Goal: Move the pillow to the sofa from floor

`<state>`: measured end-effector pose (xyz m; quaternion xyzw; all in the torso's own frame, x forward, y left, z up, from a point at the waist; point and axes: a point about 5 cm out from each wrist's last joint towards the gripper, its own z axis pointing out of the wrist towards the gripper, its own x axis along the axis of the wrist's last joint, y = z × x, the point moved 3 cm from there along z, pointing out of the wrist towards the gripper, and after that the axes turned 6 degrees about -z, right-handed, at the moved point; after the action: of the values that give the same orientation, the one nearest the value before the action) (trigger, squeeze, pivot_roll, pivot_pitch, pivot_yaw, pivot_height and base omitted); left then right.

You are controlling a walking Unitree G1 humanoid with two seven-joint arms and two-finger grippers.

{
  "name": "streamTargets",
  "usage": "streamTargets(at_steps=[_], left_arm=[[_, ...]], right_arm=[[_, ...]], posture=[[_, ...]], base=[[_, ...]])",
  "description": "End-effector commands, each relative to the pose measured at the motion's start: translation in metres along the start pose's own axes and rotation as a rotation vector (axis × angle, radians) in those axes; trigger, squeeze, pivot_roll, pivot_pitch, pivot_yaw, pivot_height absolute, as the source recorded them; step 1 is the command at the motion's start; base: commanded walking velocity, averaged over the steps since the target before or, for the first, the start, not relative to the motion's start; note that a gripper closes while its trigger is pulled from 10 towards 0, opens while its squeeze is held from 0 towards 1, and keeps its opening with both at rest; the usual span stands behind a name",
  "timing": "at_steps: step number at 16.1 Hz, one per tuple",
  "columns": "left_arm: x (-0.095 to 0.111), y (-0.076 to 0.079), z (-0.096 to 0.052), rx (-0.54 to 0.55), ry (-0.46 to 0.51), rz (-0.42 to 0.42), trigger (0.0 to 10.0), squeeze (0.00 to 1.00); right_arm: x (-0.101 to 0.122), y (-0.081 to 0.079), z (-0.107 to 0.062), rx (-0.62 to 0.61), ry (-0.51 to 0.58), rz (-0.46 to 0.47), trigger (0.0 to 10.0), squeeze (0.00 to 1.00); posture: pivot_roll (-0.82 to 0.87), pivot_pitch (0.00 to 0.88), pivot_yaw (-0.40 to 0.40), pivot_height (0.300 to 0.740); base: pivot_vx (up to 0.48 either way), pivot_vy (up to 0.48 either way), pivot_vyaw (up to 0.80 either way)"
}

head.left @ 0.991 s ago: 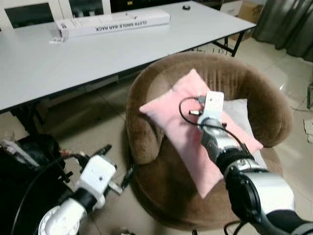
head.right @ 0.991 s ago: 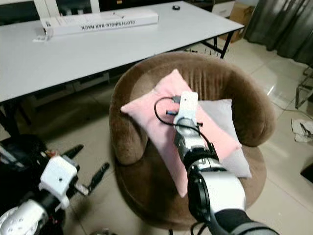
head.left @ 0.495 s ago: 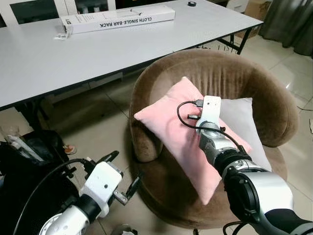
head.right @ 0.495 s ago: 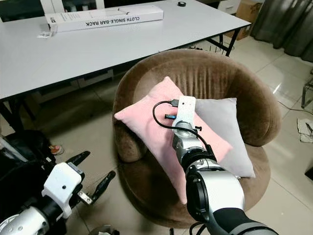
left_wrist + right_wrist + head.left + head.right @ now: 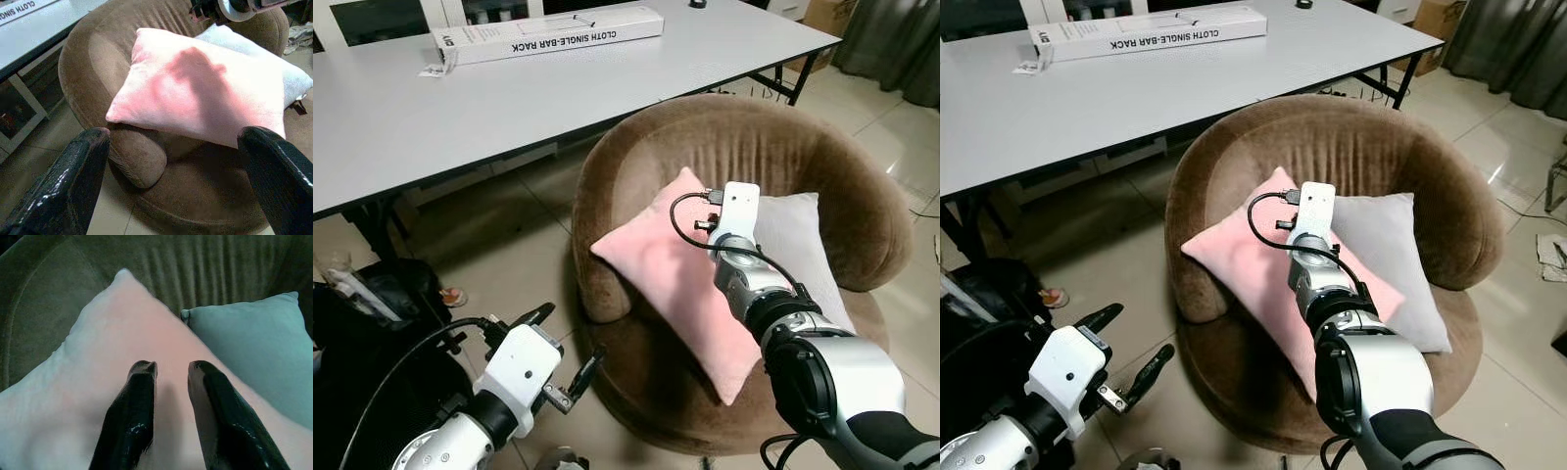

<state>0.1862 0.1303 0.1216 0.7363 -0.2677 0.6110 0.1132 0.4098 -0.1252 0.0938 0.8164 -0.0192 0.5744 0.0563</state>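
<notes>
A pink pillow [image 5: 671, 269] lies tilted on the seat of the brown round sofa chair [image 5: 636, 157]. It partly covers a pale grey pillow [image 5: 795, 235]. My right arm reaches over the pink pillow. In the right wrist view the right gripper [image 5: 171, 366] stands narrowly open just above the pink fabric, with nothing between its fingers [image 5: 139, 396]. My left gripper [image 5: 566, 338] hangs wide open well above the floor, left of the chair. In the left wrist view it faces the pink pillow [image 5: 195, 93] from a distance.
A long white table [image 5: 509, 98] stands behind the chair, with a white carton [image 5: 548, 34] on it. Black table legs [image 5: 783, 83] are at the back right. A black bag [image 5: 362, 333] sits on the floor at my left. Tiled floor [image 5: 499, 235] lies between table and chair.
The pink pillow has sunk lower onto the seat. My right wrist has shifted slightly above it. The camera view has moved a little; the left arm has hardly moved.
</notes>
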Motion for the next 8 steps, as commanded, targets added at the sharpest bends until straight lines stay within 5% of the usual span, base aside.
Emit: streamTargets(at_steps=[1,2,3,8], left_arm=[[0.003,0.005,0.001,-0.034,0.002,0.002,10.0,0.0],[0.003,0.004,0.002,-0.038,0.002,0.002,10.0,0.0],[0.003,0.003,0.003,-0.039,0.002,0.003,10.0,0.0],[-0.015,-0.029,0.016,0.13,-0.041,-0.049,10.0,0.0]], right_arm=[[0.0,0.007,0.001,-0.018,0.0,-0.007,10.0,1.0],[0.001,0.006,0.001,-0.001,0.009,-0.032,10.0,0.75],[0.002,0.005,0.001,0.01,0.014,-0.033,10.0,0.0],[0.002,0.01,0.0,0.084,0.101,-0.063,10.0,0.0]], posture=[[0.38,0.071,-0.039,0.74],[0.38,0.065,-0.032,0.74],[0.37,0.058,-0.028,0.74],[0.26,0.0,-0.011,0.74]], base=[[0.0,0.0,0.0],[0.0,0.0,0.0],[0.0,0.0,0.0],[0.0,0.0,0.0]])
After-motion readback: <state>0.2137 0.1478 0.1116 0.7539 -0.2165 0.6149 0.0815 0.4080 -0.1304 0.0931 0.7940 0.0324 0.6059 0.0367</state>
